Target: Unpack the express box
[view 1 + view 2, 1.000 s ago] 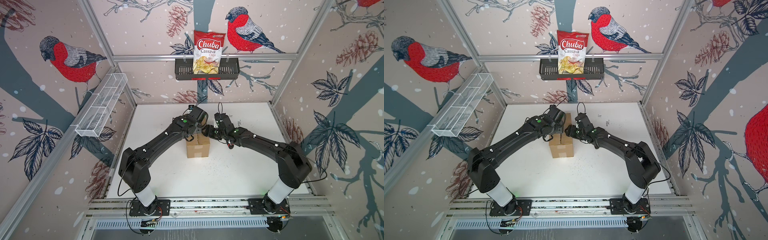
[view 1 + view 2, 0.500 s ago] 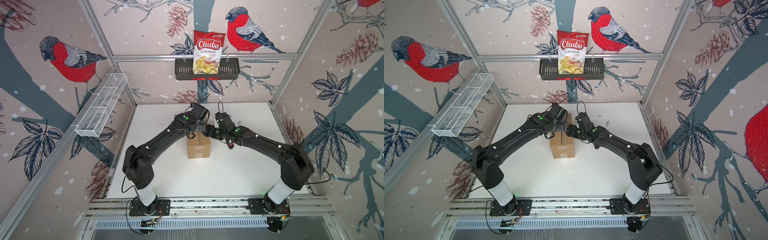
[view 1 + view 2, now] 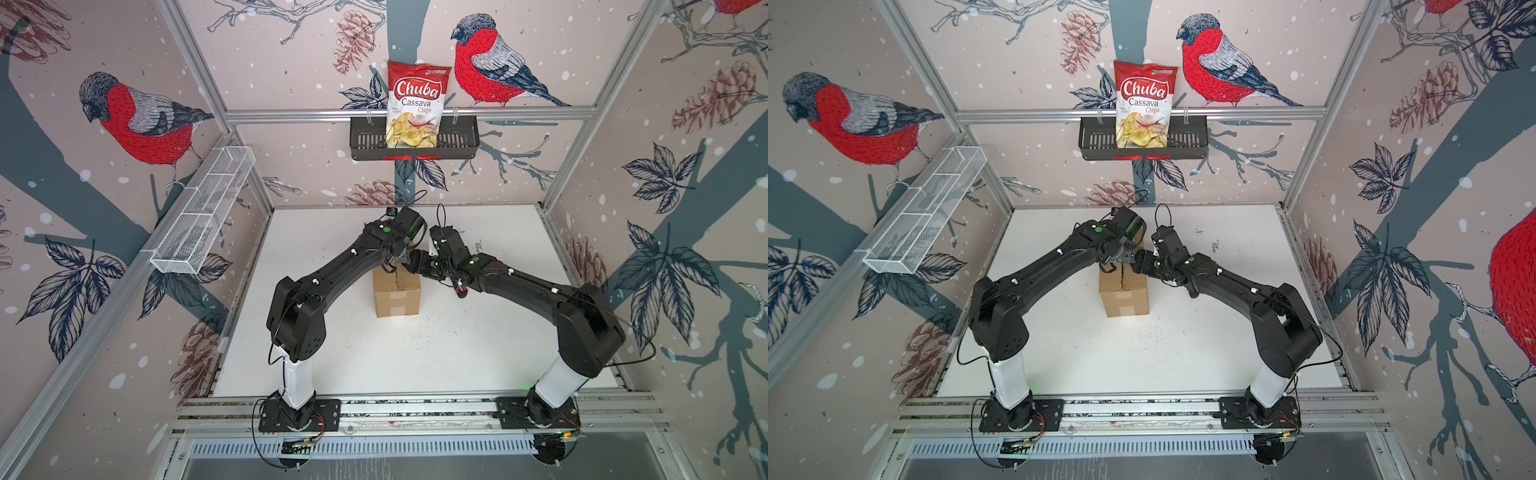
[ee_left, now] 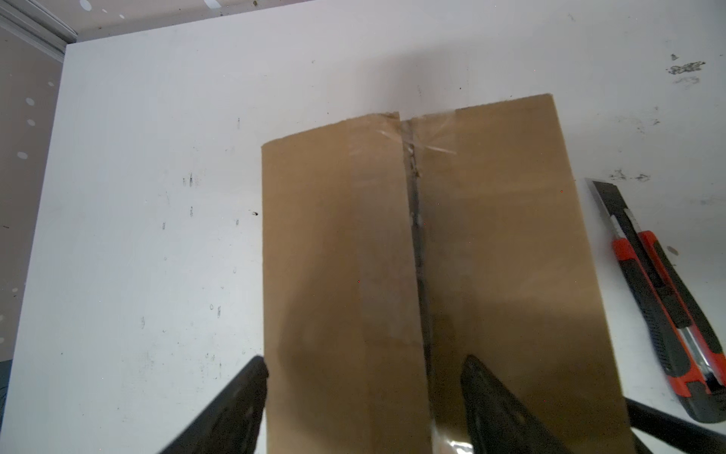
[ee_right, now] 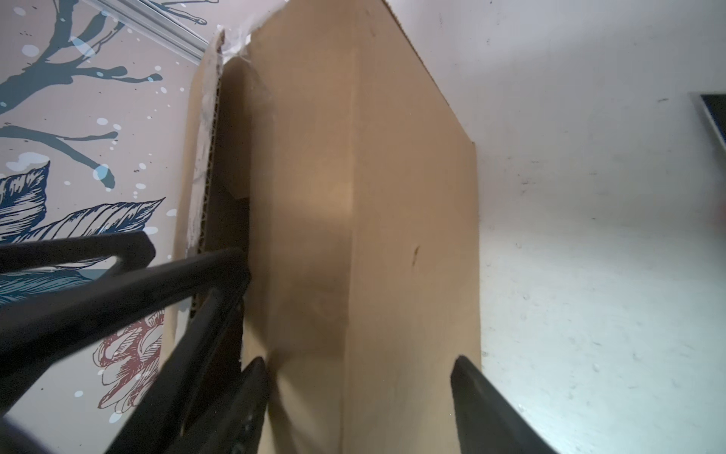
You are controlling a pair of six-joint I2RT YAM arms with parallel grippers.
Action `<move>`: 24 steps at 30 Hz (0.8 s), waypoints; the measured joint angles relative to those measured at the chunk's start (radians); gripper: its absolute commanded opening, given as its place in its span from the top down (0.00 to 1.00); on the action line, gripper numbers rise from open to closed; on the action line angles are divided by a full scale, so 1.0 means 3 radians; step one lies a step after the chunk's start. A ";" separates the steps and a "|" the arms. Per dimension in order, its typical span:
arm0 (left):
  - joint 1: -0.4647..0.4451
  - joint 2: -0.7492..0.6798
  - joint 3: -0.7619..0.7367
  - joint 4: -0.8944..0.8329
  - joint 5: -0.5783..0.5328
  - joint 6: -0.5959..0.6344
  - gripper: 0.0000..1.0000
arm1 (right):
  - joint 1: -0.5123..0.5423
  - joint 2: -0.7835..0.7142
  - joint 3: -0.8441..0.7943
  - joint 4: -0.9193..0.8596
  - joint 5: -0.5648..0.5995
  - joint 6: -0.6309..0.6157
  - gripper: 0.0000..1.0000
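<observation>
Top views, both: we find the express box (image 3: 397, 293) standing mid-table (image 3: 457, 340), flaps down, its long axis running from the arm bases toward the back wall. The left gripper (image 3: 394, 262) and right gripper (image 3: 412, 266) meet over its far end, about equally near.

Left wrist view: the box lies directly beneath and ahead of the left gripper (image 4: 363, 365). Its jaws stand apart, one finger at the flap's outer edge, the other at the centre seam, which runs straight away from them. Nothing is clamped. A utility knife (image 4: 668, 298) lies just beside the box.

Right wrist view: the right gripper (image 5: 358, 363) has its jaws apart astride the box's upper side edge, gripping nothing. The seam gapes slightly. We judge that the coming move is lifting a flap along that seam.
</observation>
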 measured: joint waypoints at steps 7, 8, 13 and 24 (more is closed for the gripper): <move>0.0000 0.0084 0.0056 -0.0107 -0.0103 -0.0055 0.30 | -0.0014 0.0000 -0.0069 0.0106 -0.0024 0.0027 0.31; 0.0000 0.0093 0.0062 -0.0120 -0.0121 -0.0061 0.31 | -0.0018 0.0000 -0.0080 0.0127 -0.0032 0.0039 0.31; 0.0000 0.0136 0.0071 -0.0170 -0.0198 -0.0090 0.37 | -0.0032 -0.0001 -0.0135 0.0245 -0.0064 0.0113 0.31; -0.0038 0.0172 0.0168 -0.0219 -0.0331 -0.0136 0.49 | -0.0061 0.0000 -0.0210 0.0393 -0.0108 0.0200 0.31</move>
